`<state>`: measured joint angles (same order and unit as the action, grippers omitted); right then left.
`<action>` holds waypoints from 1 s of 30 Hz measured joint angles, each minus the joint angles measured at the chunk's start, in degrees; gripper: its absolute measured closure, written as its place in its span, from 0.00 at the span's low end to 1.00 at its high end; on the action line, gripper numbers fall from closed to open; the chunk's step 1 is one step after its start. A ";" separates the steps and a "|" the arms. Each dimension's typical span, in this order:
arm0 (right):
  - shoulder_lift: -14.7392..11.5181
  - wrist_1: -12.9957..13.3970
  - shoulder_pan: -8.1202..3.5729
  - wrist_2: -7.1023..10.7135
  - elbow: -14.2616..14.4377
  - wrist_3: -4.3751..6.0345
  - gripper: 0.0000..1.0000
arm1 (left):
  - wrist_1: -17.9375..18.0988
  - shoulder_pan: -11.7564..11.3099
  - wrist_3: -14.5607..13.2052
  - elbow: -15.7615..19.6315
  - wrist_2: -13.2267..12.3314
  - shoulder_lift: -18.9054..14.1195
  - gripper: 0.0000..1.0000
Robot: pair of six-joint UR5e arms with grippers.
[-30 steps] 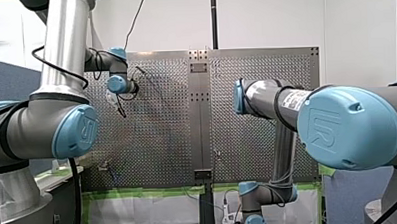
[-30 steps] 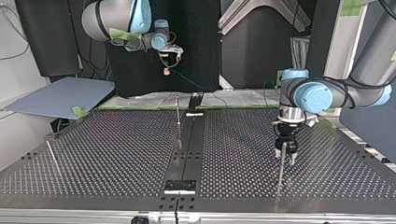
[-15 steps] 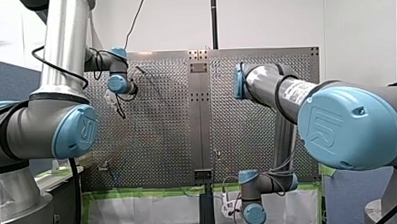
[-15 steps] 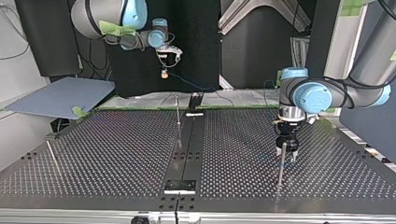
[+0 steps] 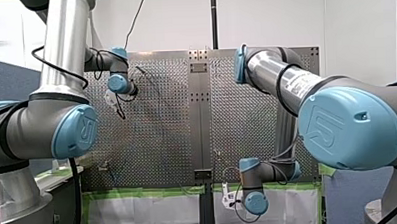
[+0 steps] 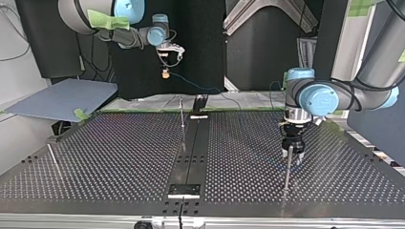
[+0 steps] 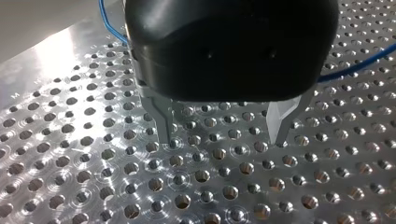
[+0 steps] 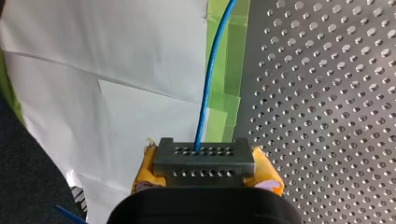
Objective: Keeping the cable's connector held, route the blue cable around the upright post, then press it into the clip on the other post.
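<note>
My right gripper (image 8: 205, 179) has its yellow pads shut on a dark grey connector (image 8: 204, 158). The blue cable (image 8: 212, 79) runs straight out ahead of it over white paper and green tape. In the top view that gripper (image 6: 165, 71) hangs high behind the table's far edge, and the cable (image 6: 196, 87) slopes down from it toward the table. My left gripper (image 7: 222, 135) is open, its metal fingertips just above the perforated plate with nothing between them. In the top view it (image 6: 292, 155) stands right beside a thin upright post (image 6: 287, 171). A second post (image 6: 181, 112) stands near the far middle.
A third thin post (image 6: 52, 160) leans at the top view's left edge of the table. A black centre strip (image 6: 193, 148) runs down the perforated table (image 6: 119, 157) to a small plate (image 6: 184, 191). A blue-grey board (image 6: 62, 98) lies beyond the far left corner.
My right arm has swung upward and toward the top view's left, carrying the connector with it. My left arm has stayed where it was, open beside the post.
</note>
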<state>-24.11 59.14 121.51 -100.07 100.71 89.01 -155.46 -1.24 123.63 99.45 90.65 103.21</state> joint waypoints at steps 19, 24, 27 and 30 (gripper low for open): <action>-8.57 -1.07 -0.96 6.30 7.73 0.45 1.00 | -2.09 -0.34 -0.31 0.01 1.42 0.00 0.00; -10.78 -0.73 -1.35 7.64 7.97 0.31 1.00 | -2.69 -0.32 -0.93 0.00 2.25 0.00 0.00; -12.14 -0.90 -1.48 8.01 8.00 0.03 1.00 | -3.13 -0.12 -1.81 0.01 3.39 0.00 0.00; -13.55 -1.26 -1.54 8.36 8.01 -0.42 1.00 | -3.93 0.04 -2.19 -0.01 4.38 -0.02 0.00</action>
<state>-37.65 57.88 119.97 -91.70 108.72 88.59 -159.39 -1.20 121.44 99.44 95.03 103.19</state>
